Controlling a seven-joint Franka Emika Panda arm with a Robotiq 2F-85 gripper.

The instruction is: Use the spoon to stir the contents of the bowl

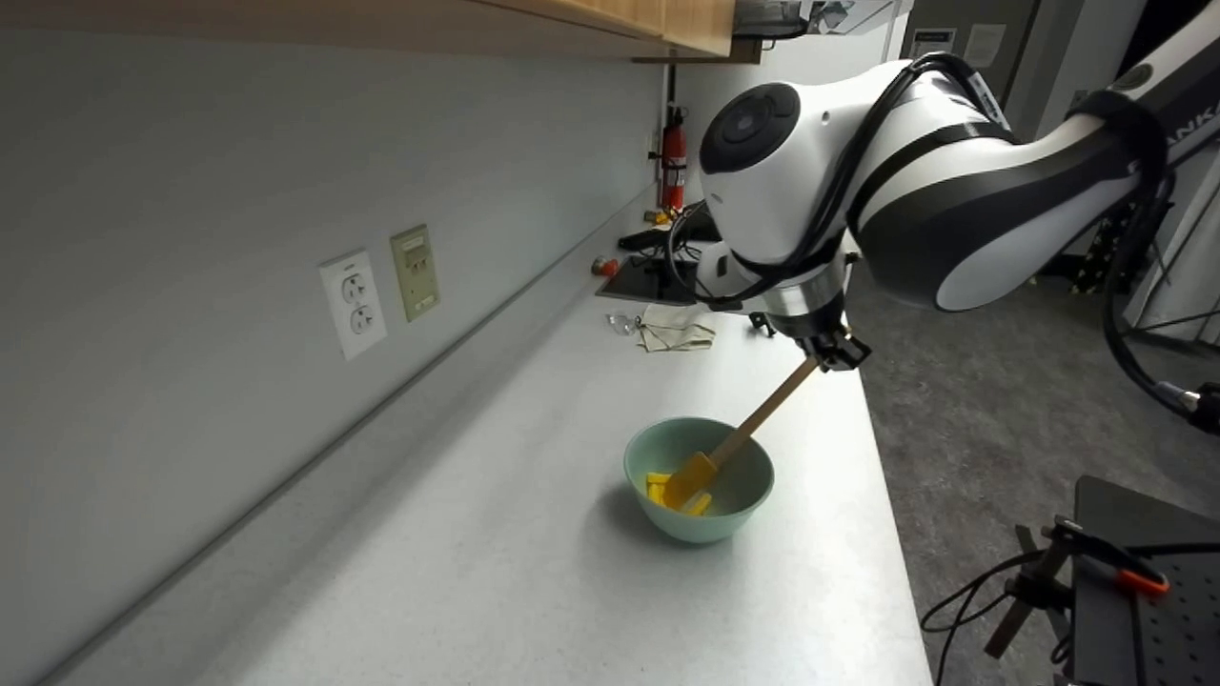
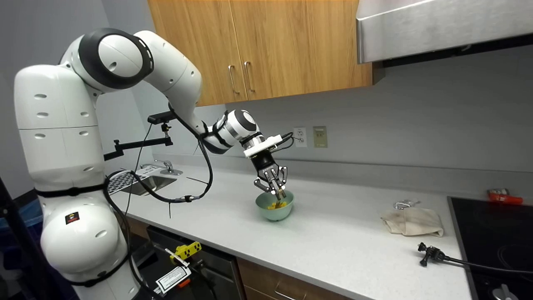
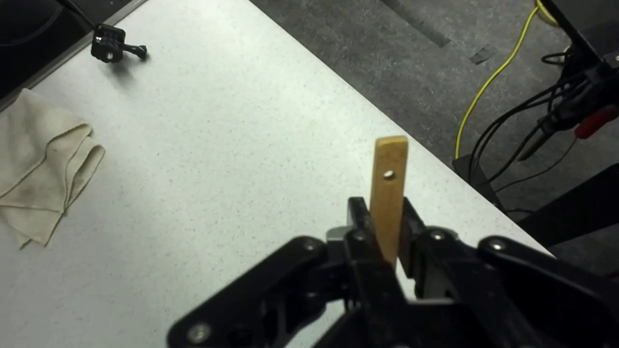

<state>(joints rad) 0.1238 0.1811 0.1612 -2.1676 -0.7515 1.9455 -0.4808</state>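
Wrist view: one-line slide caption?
Jaws grip the spoon by its wooden handle, holed end projecting, over the pale counter; beige cloth at frame left.

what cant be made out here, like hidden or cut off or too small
Some of the contents: hidden behind the spoon in an exterior view.
The spoon's lower end: lost behind the pincer in the wrist view.
Bowl: outside the wrist view.
Cloth: cut off by the wrist view's left edge.
Tag: print too small in an exterior view.
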